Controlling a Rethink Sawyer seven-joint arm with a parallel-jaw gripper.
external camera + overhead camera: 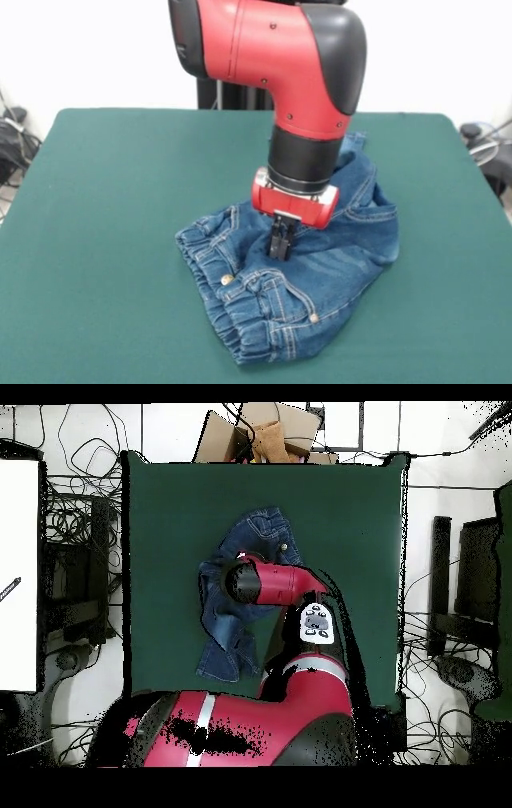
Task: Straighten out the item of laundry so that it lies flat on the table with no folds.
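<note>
Denim, blue, faded in pale patches: one small pair of jeans, lying on the green table, right of centre in the front view and toward the near edge.

Condition: crumpled. The gathered waistband faces the near left corner in the front view, with the brass button showing. The legs run away from it toward the far right, one folded or bunched over the other. The long axis lies on a diagonal, from waistband at near left to hems at far right. In the overhead view the same garment runs from waistband at the top to leg hems at the lower left, bent in the middle.

Gripper: black fingers drawn close together, tips down at the cloth just behind the waistband. Whether a pinch of denim is caught between them I cannot tell; the fingers touch or nearly touch the fabric.

Step in hand, judged: taking hold of the upper layer near the seat so it can be drawn out.

Advice for the step:
- take only the top layer, not both;
- lift little, so the rest stays anchored on the table;
- pull to the left, away from the hems, then spread the legs apart;
- watch the elastic waist, which is likely to spring back into gathers.
</note>
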